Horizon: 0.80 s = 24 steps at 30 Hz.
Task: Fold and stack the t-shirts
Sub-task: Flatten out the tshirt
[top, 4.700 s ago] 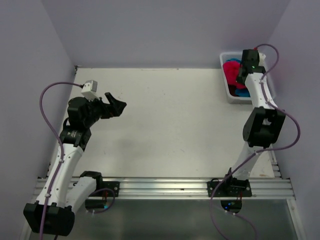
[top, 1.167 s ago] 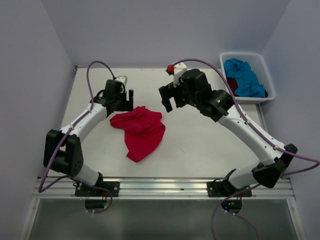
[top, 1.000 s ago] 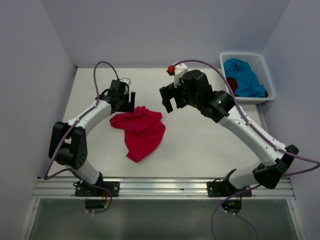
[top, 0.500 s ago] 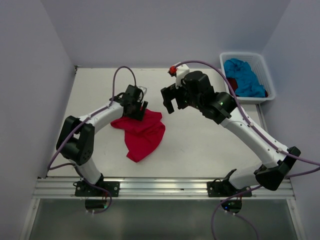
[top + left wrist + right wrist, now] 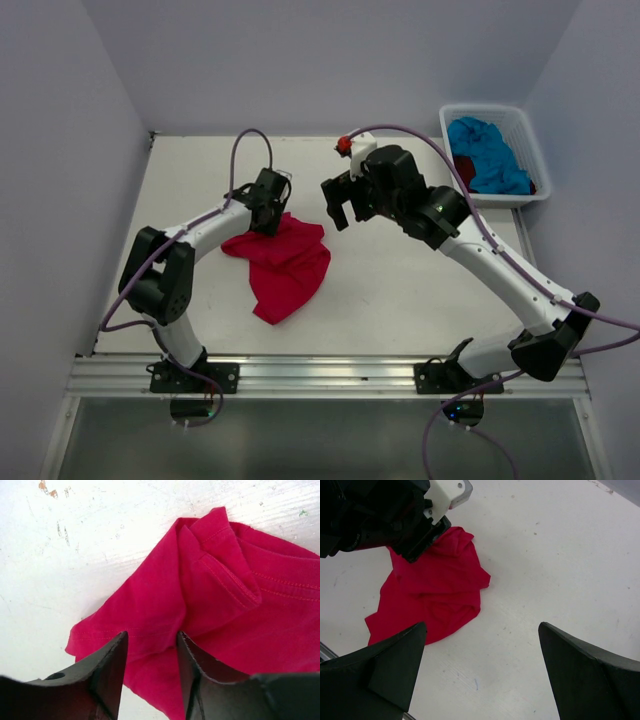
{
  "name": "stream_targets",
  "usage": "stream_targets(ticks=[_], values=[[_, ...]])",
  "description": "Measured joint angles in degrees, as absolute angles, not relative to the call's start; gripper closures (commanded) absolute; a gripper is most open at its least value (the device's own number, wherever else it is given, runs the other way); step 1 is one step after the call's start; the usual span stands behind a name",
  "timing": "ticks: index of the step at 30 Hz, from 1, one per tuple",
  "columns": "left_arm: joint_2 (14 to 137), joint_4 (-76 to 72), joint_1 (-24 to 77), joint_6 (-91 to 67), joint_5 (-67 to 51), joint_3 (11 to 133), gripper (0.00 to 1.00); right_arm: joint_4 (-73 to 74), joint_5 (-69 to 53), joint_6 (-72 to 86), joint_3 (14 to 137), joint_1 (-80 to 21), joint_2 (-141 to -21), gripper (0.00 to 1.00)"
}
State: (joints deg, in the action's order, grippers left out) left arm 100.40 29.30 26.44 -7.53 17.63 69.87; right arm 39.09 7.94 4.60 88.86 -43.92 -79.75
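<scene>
Red-pink t-shirt point(image 5: 285, 258) lies crumpled on white table point(image 5: 400, 270) (perhaps scuffed), lilac walls point(image 5: 300, 60) around.

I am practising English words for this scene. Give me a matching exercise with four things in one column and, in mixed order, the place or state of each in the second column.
Things:
1. red-pink t-shirt
2. turquoise t-shirt
3. left gripper
4. right gripper

Places or states:
A. lying in the white basket
B. held up above the table, jaws wide open, touching nothing
C. crumpled on the table
D. down at the edge of the red-pink t-shirt, jaws apart with cloth between them

Pairs: 1-C, 2-A, 3-D, 4-B
</scene>
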Motion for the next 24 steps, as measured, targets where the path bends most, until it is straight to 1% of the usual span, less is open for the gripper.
stream_targets(ticks=[1, 3, 8, 11, 12, 13, 15, 19, 21, 22, 24], values=[[100.4, 29.3, 26.4, -7.4, 17.8, 69.9, 0.58, 39.1, 7.9, 4.6, 88.8, -43.9, -79.7, 0.01], [100.4, 29.3, 26.4, -7.2, 17.8, 69.9, 0.60, 39.1, 7.9, 4.6, 88.7, -43.9, -79.7, 0.01], [100.5, 29.3, 26.4, -6.8, 17.7, 70.0, 0.62, 39.0, 7.9, 4.6, 88.7, -43.9, -79.7, 0.01], [100.8, 29.3, 26.4, -6.8, 17.3, 70.0, 0.70, 38.9, 7.9, 4.6, 88.7, -43.9, -79.7, 0.01], [101.0, 29.3, 26.4, -6.7, 17.1, 70.1, 0.75, 38.9, 7.9, 4.6, 88.7, -43.9, -79.7, 0.01], [101.3, 29.3, 26.4, -6.8, 16.9, 70.2, 0.77, 38.9, 7.9, 4.6, 88.7, -43.9, -79.7, 0.01], [101.9, 29.2, 26.4, -6.5, 16.6, 70.3, 0.79, 38.9, 7.9, 4.6, 88.7, -43.9, -79.7, 0.01], [103.0, 29.2, 26.4, -6.4, 15.9, 70.3, 0.80, 38.9, 7.9, 4.6, 88.2, -43.9, -79.4, 0.01], [103.3, 29.2, 26.4, -6.4, 15.6, 70.3, 0.85, 38.9, 7.9, 4.6, 87.8, -43.9, -78.9, 0.01], [103.3, 29.2, 26.4, -6.4, 15.4, 70.3, 0.92, 38.9, 7.9, 4.6, 87.6, -43.9, -78.5, 0.01], [103.3, 29.2, 26.4, -6.3, 15.1, 70.3, 1.00, 38.8, 7.9, 4.6, 87.5, -43.9, -78.2, 0.01]])
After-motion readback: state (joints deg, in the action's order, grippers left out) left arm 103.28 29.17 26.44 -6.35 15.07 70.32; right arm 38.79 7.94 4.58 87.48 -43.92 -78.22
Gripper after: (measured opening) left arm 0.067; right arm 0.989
